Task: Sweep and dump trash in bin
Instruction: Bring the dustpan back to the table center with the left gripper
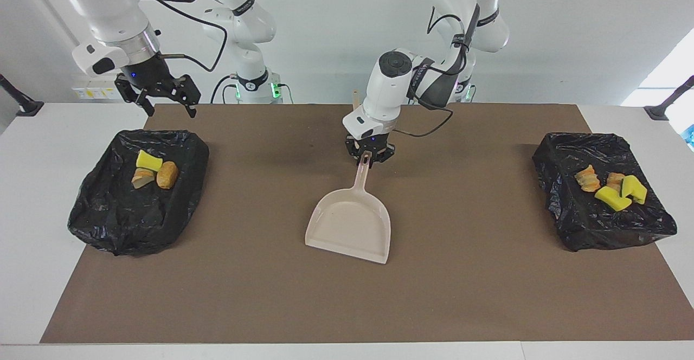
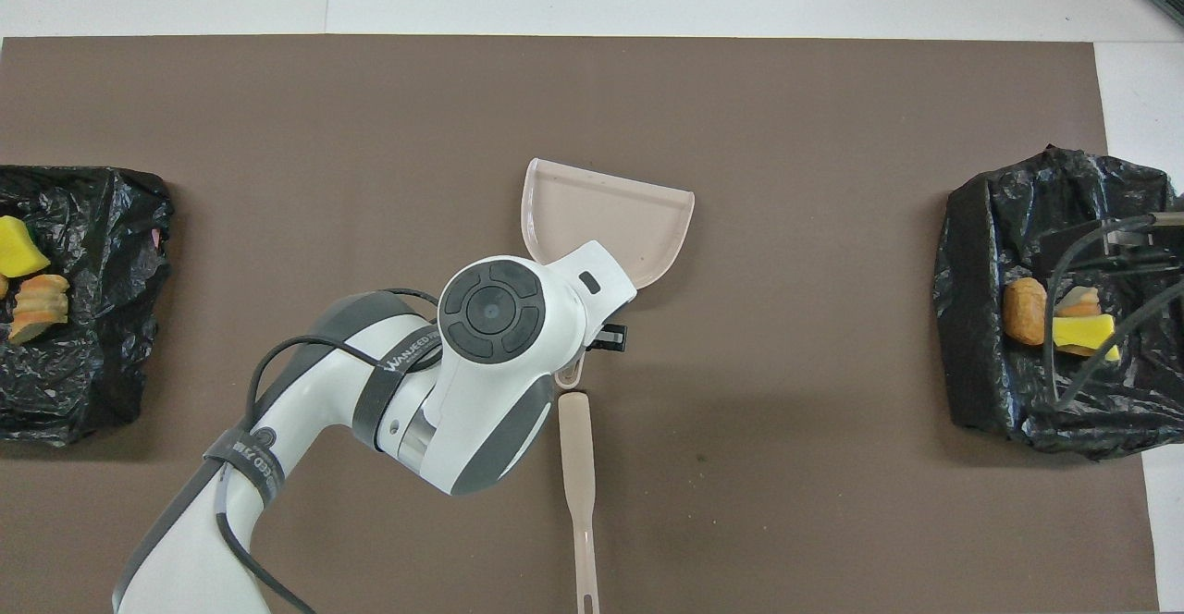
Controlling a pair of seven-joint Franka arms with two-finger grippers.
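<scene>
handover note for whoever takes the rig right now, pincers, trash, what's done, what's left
Left pincer: down at the beige dustpan handle, mid-mat; whether it grips is unclear.
Right pincer: open, raised over the bag-lined bin at its end of the table.
Trash: three scraps in that bin, four scraps in the other bin.
Brush lies on the mat, nearer the robots than the dustpan.
Done: no scraps on the mat, dustpan empty.
Left: apparently only letting go of the dustpan.

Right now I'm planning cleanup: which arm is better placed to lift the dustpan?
Left. The left gripper is at the handle of the dustpan; the right gripper hangs open over the bin at its end.
</scene>
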